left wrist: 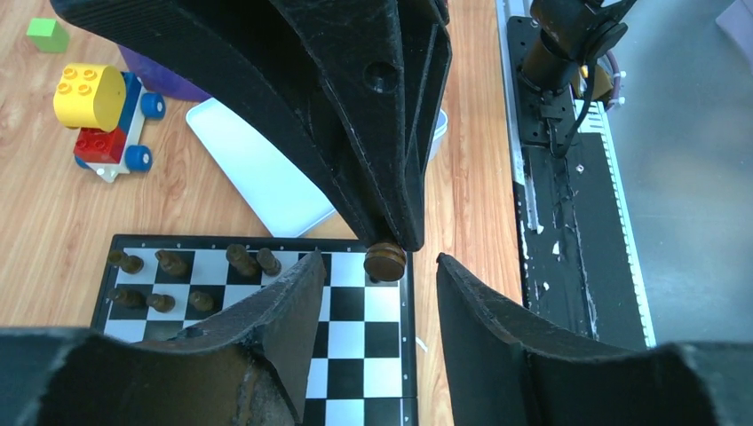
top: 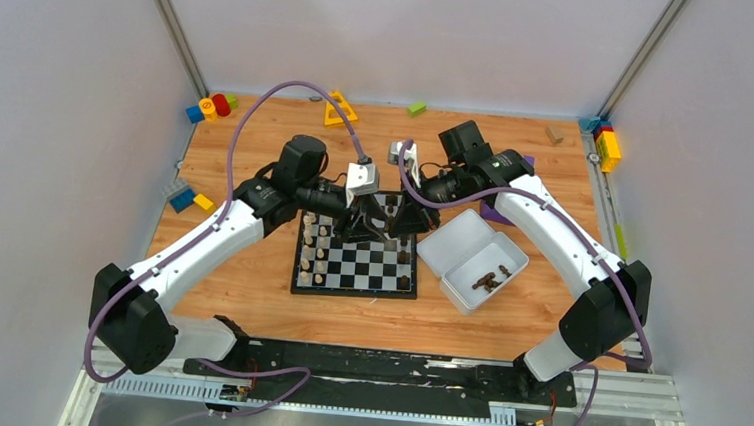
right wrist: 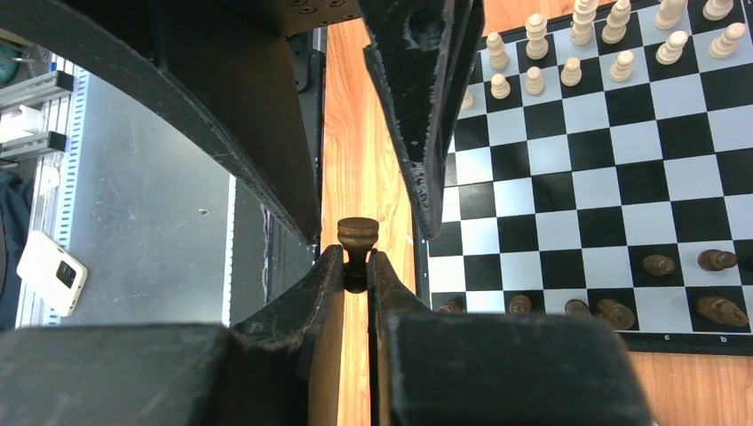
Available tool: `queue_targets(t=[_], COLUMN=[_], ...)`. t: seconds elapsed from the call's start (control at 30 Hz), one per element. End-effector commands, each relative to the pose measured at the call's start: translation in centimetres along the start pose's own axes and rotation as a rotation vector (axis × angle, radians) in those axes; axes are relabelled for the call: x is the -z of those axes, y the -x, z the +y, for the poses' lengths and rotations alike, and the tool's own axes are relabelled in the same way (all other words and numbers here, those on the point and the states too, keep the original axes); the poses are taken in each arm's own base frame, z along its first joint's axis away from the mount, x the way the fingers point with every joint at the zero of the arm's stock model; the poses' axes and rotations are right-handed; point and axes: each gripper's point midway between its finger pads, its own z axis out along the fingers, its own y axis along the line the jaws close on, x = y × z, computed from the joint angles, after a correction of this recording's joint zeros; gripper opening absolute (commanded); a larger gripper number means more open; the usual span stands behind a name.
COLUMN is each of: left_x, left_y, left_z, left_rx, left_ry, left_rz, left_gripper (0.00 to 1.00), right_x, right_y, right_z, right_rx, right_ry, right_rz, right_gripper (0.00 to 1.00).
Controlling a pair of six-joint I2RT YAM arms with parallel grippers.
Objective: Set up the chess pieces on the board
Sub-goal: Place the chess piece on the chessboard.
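Observation:
The board point(top: 357, 272) lies mid-table. Cream chess pieces point(top: 315, 254) stand along its left side and dark ones point(top: 405, 265) along its right. My right gripper point(right wrist: 356, 262) is shut on a dark brown piece point(right wrist: 358, 236) and holds it in the air by the board's corner on the dark side. In the left wrist view that piece point(left wrist: 385, 260) hangs from the right gripper's fingers point(left wrist: 391, 133), level with the tips of my open left gripper point(left wrist: 377, 266). Both grippers meet over the board in the top view, left point(top: 360, 227) and right point(top: 399, 223).
A white tray point(top: 451, 240) right of the board holds a few dark pieces point(top: 489, 279). Toy blocks lie along the far edge point(top: 210, 107), point(top: 606, 142) and at the left point(top: 186, 198). A toy truck point(left wrist: 102, 120) stands past the tray. The black rail point(top: 382, 366) runs along the near edge.

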Motion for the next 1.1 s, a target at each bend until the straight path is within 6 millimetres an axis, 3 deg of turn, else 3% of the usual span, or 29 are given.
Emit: queue_targets(t=[0.0,0.33,0.67,0.87,1.0,1.07], left_x=[0.0,0.0,-0.1,0.2,0.4,0.5], left_y=[2.4,2.5,2.3,2.1,2.4,2.6], left_z=[0.1,0.0,-0.2,-0.3,0.1,0.5], left_rx=[-0.096,-0.101,-0.099,-0.106,-0.101,-0.072], left_ry=[-0.013,-0.018,-0.026,-0.007,0.023,0.048], left_rz=[-0.050,-0.052,-0.048,-0.038,-0.043,-0.050], left_gripper=[0.56,0.46,0.27,0.00,0.00,0.00], right_x=[0.5,0.3,0.2,0.6,1.3,2.1], right_y=[2.4,2.5,2.5,2.9,3.2,3.7], right_z=[1.0,0.7,0.6,0.3,0.2,0.1], right_rx=[0.073,0.064,0.060,0.060,0.062,0.054], right_ry=[0.017,0.017,0.012,-0.019,-0.043,-0.060], right_rz=[-0.061,-0.060,-0.059,-0.061,-0.072,-0.093], right_gripper=[0.04,0.04,0.06,0.19,0.29,0.39])
